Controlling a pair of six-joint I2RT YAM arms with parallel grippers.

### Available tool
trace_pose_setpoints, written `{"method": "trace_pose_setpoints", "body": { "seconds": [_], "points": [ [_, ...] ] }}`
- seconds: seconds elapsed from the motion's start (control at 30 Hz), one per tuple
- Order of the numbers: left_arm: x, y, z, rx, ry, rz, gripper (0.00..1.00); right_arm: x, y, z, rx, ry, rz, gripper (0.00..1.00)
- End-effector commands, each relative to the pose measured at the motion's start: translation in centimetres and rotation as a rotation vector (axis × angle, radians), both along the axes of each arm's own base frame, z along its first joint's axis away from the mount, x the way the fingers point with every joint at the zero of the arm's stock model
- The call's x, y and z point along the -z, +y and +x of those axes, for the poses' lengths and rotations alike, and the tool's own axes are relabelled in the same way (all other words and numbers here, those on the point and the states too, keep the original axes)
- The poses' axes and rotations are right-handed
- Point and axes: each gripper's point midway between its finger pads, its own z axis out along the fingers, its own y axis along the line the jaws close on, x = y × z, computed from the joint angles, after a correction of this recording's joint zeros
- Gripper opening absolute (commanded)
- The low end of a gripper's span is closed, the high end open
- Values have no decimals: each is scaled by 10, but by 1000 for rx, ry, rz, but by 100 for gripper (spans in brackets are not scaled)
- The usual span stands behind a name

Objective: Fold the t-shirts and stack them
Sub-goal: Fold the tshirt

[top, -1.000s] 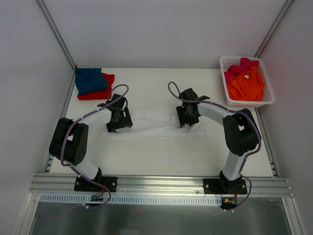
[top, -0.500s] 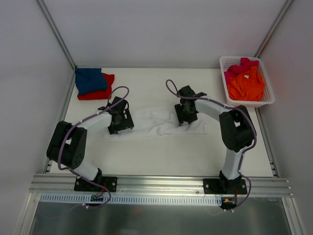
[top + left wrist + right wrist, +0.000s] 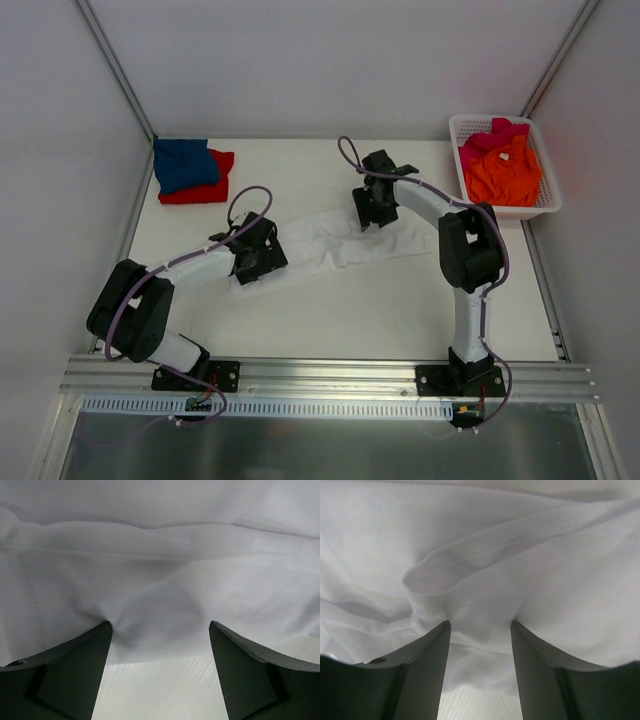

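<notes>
Left end effector (image 3: pixel 160 624) spread on white t-shirt (image 3: pixel 320 242), right end effector (image 3: pixel 480 622) resting part open on it

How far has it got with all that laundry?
Roughly two of five done: the blue t-shirt lies folded on the red t-shirt in the far left corner. In hand: the white t-shirt, a long strip mid-table with the left gripper and right gripper at its two ends. Left: the orange t-shirt and pink t-shirt, crumpled in the basket.
</notes>
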Motion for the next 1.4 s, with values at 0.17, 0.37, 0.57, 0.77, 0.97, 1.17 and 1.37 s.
{"method": "trace_pose_setpoints", "body": {
  "seconds": [0.17,0.37,0.57,0.77,0.97,1.17,1.37],
  "points": [
    [51,3,-83,-57,275,39,81,0,4,14,-18,41,28,55],
    [49,-3,-78,-48,270,31,81,20,1,4,-28,103,20,55],
    [52,-9,-84,-44,284,32,81,26,6,15,-29,114,26,56],
    [58,-21,-94,-23,302,39,81,20,9,41,-30,95,36,56],
    [64,-43,-103,18,314,43,81,18,8,70,-19,88,46,56],
    [71,-66,-110,45,330,48,80,21,10,85,-14,69,67,57],
    [81,-109,-131,133,361,48,80,21,20,99,-13,33,115,57]
  ]
}}
